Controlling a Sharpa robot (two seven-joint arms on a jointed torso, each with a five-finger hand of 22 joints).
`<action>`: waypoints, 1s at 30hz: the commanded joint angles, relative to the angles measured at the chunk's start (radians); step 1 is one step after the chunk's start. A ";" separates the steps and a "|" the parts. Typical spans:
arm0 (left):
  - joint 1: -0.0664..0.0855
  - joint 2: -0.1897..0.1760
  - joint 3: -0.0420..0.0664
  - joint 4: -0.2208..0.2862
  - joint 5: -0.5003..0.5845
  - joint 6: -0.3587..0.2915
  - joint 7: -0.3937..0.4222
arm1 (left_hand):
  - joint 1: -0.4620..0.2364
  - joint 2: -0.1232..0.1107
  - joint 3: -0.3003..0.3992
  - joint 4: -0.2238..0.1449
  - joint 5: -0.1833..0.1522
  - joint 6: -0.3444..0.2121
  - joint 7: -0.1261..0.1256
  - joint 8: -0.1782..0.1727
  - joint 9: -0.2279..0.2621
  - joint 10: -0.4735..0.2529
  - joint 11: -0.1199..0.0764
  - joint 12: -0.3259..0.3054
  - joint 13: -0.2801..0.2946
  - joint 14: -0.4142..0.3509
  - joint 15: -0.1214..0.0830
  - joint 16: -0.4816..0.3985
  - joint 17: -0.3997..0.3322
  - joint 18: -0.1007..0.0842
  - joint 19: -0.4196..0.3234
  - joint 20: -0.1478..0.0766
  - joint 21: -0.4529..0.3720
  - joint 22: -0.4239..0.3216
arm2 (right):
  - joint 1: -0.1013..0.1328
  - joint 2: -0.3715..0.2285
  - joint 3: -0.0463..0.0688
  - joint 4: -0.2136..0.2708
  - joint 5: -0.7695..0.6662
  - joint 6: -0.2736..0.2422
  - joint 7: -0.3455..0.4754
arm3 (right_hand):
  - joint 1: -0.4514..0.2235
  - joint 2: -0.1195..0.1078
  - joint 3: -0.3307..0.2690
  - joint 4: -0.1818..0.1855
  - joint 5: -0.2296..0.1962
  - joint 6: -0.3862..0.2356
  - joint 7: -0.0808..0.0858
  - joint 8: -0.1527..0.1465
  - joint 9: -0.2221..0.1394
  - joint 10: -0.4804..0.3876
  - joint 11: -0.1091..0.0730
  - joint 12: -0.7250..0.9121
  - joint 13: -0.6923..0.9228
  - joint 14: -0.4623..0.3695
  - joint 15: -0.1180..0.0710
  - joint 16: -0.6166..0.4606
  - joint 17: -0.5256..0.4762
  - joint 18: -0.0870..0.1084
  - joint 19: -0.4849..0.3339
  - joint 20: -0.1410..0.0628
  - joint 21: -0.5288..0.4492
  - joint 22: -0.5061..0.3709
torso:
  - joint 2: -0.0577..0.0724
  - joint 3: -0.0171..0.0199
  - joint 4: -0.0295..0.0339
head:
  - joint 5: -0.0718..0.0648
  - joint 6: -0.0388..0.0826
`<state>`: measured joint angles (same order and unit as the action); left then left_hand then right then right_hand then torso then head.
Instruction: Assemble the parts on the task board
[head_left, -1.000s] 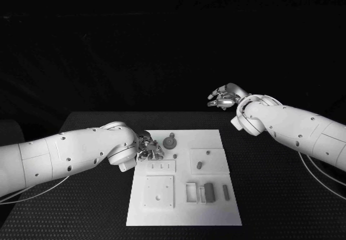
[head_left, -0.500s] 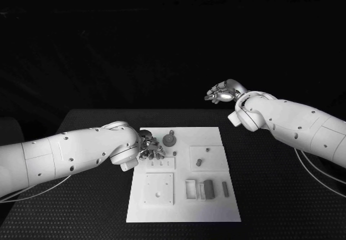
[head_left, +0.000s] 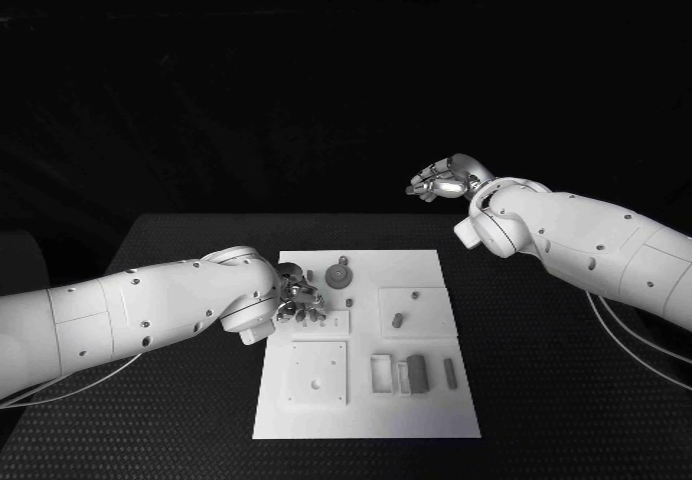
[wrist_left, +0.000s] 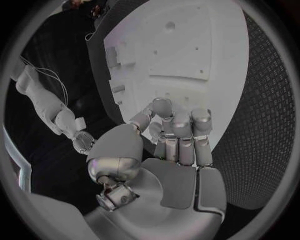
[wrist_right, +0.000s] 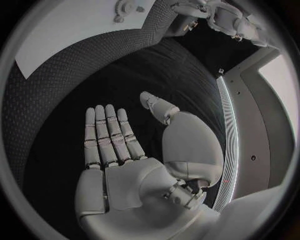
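Observation:
The white task board (head_left: 433, 420) lies mid-table. On it are a round grey part (head_left: 339, 274), a short peg (head_left: 397, 322) on a raised square, a dark block (head_left: 417, 373) in a frame and a slim bar (head_left: 451, 376). My left hand (head_left: 297, 296) hovers at the board's far left corner with its fingers (wrist_left: 178, 137) curled in. What lies under them is hidden. My right hand (head_left: 444, 182) is raised beyond the board's far right corner. Its fingers (wrist_right: 109, 132) are stretched out, and it holds nothing.
A square plate with a hole (head_left: 317, 378) and a small plate with slots (head_left: 326, 322) sit on the board's left side. Black textured tabletop (head_left: 562, 380) lies on both sides of the board. The board's corner (wrist_right: 69, 30) is far from my right hand.
The whole picture has shifted a little. My right hand has turned slightly and stays raised. My left hand stays at the same corner of the board.

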<state>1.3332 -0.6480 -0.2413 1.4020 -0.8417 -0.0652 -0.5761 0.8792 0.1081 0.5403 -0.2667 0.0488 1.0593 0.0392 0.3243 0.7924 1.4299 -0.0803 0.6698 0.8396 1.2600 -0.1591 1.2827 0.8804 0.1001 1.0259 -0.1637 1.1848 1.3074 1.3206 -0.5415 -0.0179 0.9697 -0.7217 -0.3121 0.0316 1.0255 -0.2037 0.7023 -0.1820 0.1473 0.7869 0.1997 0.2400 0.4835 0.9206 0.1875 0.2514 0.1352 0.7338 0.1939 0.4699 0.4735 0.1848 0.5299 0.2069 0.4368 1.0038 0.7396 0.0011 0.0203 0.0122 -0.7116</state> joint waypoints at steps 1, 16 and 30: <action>0.000 0.001 0.001 0.002 -0.023 0.002 0.001 | 0.002 0.005 0.026 -0.019 0.005 0.014 -0.008 -0.004 0.002 0.000 -0.002 0.006 0.001 0.033 -0.031 0.006 -0.001 0.012 0.001 -0.109 0.005 0.021 | 0.001 0.001 0.001 0.001 0.009 0.023 0.015 | 0.000 0.009 -0.006 0.000 0.005 -0.007 0.000 0.004 -0.001 0.009 0.000 -0.004 -0.002 0.008 0.001 -0.005 -0.002 -0.003 0.001 0.004 -0.005 0.000 | 0.001 -0.0001 -0.0006 | 0.001 0.001; -0.012 -0.001 0.001 0.004 -0.034 0.005 0.005 | 0.002 0.003 0.029 -0.019 0.006 0.015 -0.008 -0.009 0.002 -0.001 -0.002 0.008 0.003 0.032 -0.030 0.009 -0.003 0.012 -0.001 -0.109 0.007 0.021 | 0.001 0.002 0.001 0.003 0.009 0.029 0.010 | 0.002 0.011 -0.013 0.000 0.010 -0.008 0.003 0.007 -0.006 0.018 0.001 -0.019 -0.015 0.007 0.003 -0.016 -0.010 -0.003 -0.003 0.006 -0.016 0.000 | 0.001 0.0001 -0.0005 | 0.000 -0.003; -0.020 0.005 0.001 0.007 -0.058 0.002 0.005 | 0.002 0.002 0.031 -0.019 0.006 0.016 -0.008 -0.013 0.002 -0.002 -0.001 0.010 0.004 0.032 -0.030 0.011 -0.006 0.013 -0.002 -0.109 0.010 0.021 | 0.001 0.003 0.001 0.007 0.009 0.037 0.006 | 0.002 0.013 -0.016 0.002 0.010 -0.008 0.004 0.008 -0.008 0.022 0.001 -0.025 -0.020 0.006 0.005 -0.020 -0.014 -0.004 -0.005 0.007 -0.020 0.001 | 0.000 -0.0004 -0.0004 | -0.003 -0.007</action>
<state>1.3139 -0.6456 -0.2409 1.4074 -0.8883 -0.0655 -0.5759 0.8738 0.1027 0.5432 -0.2640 0.0510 1.0618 0.0366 0.3153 0.7929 1.4315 -0.0785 0.6738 0.8424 1.2676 -0.1629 1.2895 0.8761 0.1014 1.0258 -0.1635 1.1887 1.3079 1.3207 -0.5400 -0.0179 0.9749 -0.7131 -0.2920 0.0320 1.0296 -0.1999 0.6913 -0.1820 0.1521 0.7870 0.1997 0.2436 0.4767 0.9349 0.1875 0.2320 0.1165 0.7377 0.1970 0.4559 0.4610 0.1845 0.5265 0.2105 0.4202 1.0041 0.7402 0.0005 0.0204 0.0087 -0.7171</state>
